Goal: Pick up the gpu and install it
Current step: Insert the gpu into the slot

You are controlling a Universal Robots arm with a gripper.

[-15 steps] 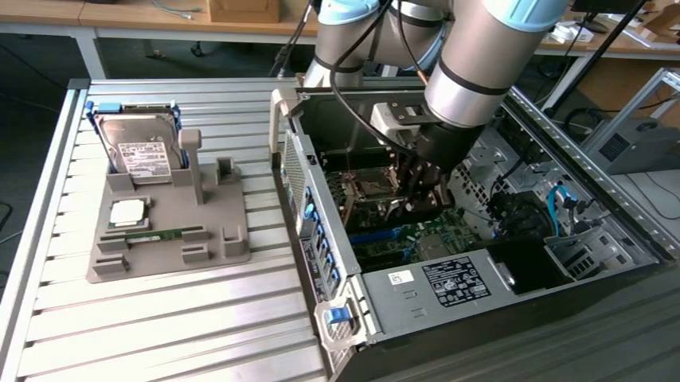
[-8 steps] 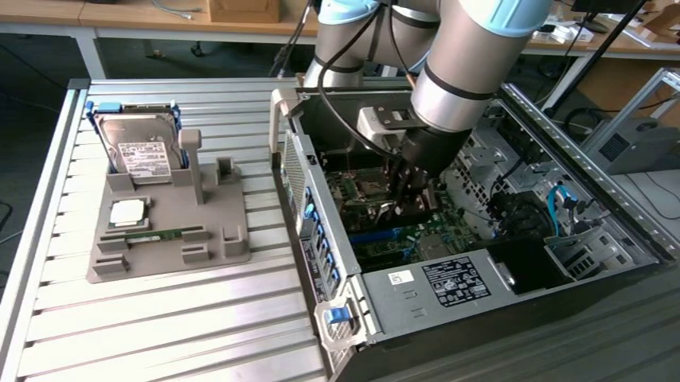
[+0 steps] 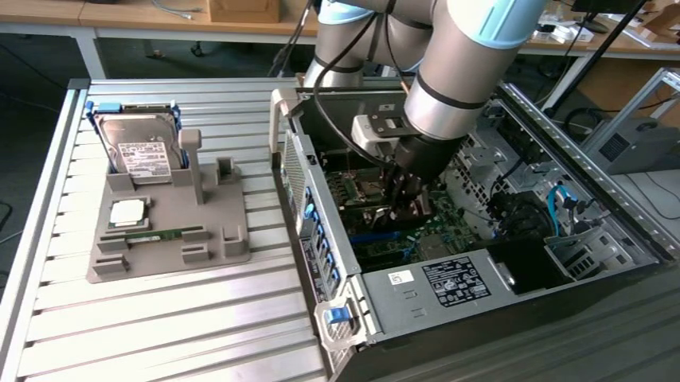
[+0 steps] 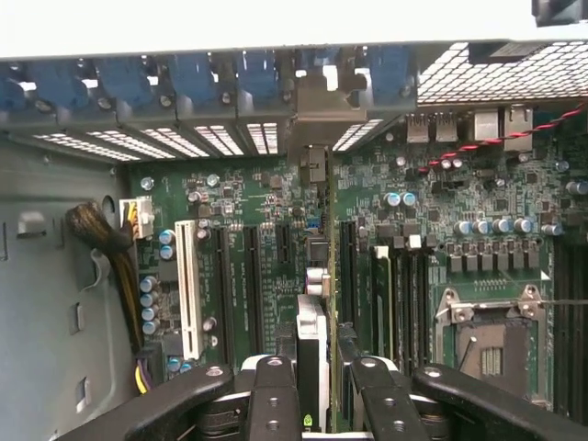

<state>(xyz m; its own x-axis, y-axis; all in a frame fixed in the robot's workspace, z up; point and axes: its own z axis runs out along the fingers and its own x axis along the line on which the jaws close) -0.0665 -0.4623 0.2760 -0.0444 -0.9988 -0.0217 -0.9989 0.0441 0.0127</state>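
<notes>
In the exterior view, the arm reached down into the open computer case (image 3: pixel 447 286), which lay on the table (image 3: pixel 159 318). The gripper (image 3: pixel 407 211) was low over the motherboard (image 3: pixel 451 227), about in the middle of the case. At the exterior view's left, well apart from the case, a grey holder (image 3: pixel 170 247) carried the hard drive (image 3: pixel 143 151) and the RAM stick (image 3: pixel 159 235).

In the wrist view, the gripper (image 4: pixel 322 400) was closed on the gpu (image 4: pixel 312 340), with one of its fingers (image 4: pixel 274 395) on each flat side. The card stood on its edge, in line with a long slot of the motherboard. Its metal bracket (image 4: pixel 317 115) was at the rear wall of the case, beside the blue latches (image 4: pixel 193 78). I could not tell if the lower edge was already seated in the slot.

The gpu seemed to me light and stiff, but fragile, being a thin board with small parts on it. The flat sides near the upper edge looked like the right place to hold it, away from the contacts. Any tilt could jam it in the slot.
</notes>
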